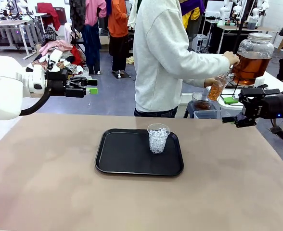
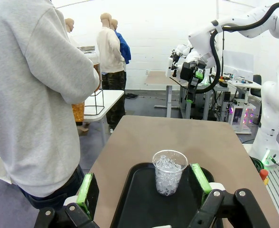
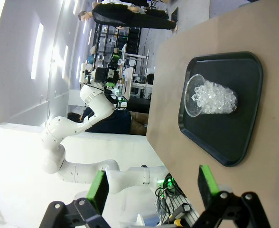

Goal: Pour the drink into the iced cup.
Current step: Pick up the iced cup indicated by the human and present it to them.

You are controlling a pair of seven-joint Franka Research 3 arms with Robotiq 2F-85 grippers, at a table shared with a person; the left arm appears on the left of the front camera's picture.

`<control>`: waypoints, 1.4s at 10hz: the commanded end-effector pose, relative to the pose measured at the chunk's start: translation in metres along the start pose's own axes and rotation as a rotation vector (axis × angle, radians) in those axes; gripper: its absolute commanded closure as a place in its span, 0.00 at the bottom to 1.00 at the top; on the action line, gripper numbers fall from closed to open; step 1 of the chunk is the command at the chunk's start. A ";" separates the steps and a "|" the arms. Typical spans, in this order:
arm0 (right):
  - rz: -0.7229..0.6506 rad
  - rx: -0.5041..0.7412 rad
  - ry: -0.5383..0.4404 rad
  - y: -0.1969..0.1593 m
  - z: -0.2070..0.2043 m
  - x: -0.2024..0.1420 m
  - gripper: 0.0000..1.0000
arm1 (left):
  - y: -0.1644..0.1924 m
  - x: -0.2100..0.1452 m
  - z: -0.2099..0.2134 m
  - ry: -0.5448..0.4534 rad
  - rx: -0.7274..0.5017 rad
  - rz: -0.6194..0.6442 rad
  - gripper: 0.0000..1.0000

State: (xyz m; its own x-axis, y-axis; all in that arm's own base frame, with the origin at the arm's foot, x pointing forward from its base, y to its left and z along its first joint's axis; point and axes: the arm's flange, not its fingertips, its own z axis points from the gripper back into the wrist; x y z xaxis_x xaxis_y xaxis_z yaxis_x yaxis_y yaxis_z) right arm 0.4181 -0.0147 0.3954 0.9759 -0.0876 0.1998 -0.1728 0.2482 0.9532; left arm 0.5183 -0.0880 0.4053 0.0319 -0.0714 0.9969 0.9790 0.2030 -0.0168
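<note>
A clear plastic cup full of ice (image 1: 158, 138) stands upright near the far right corner of a black tray (image 1: 122, 161). Across the table, a person in a grey sweatshirt holds a second cup of amber drink (image 1: 217, 89) at the tap of a big glass jar (image 1: 253, 57). My left gripper (image 1: 89, 85) hovers open and empty above the table's far left. My right gripper (image 1: 235, 107) hangs open and empty at the far right. The left wrist view looks between open fingers (image 2: 86, 190) at the iced cup (image 2: 168, 172). The right wrist view shows the iced cup (image 3: 210, 99) standing upright on the tray (image 3: 234, 142).
The jar stands on a white side table (image 1: 276, 84) beyond the table's right far corner, with a small bowl (image 1: 201, 100) below the person's hands. The brown tabletop (image 1: 45, 183) surrounds the tray. My right arm (image 2: 210, 42) shows far off in the left wrist view.
</note>
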 end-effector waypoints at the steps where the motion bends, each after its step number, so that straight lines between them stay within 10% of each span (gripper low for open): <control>1: 0.001 -0.002 -0.006 0.002 0.001 -0.001 0.00 | 0.001 0.001 -0.001 -0.008 0.012 0.000 0.00; 14: 0.001 -0.002 -0.006 0.002 0.001 -0.001 0.00 | 0.001 0.001 -0.001 -0.008 0.012 0.000 0.00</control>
State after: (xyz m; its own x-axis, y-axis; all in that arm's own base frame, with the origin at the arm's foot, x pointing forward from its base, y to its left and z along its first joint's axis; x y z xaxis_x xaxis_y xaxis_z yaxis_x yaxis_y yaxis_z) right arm 0.4181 -0.0147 0.3954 0.9759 -0.0876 0.1998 -0.1728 0.2482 0.9532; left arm 0.5183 -0.0880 0.4053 0.0320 -0.0714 0.9969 0.9790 0.2030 -0.0168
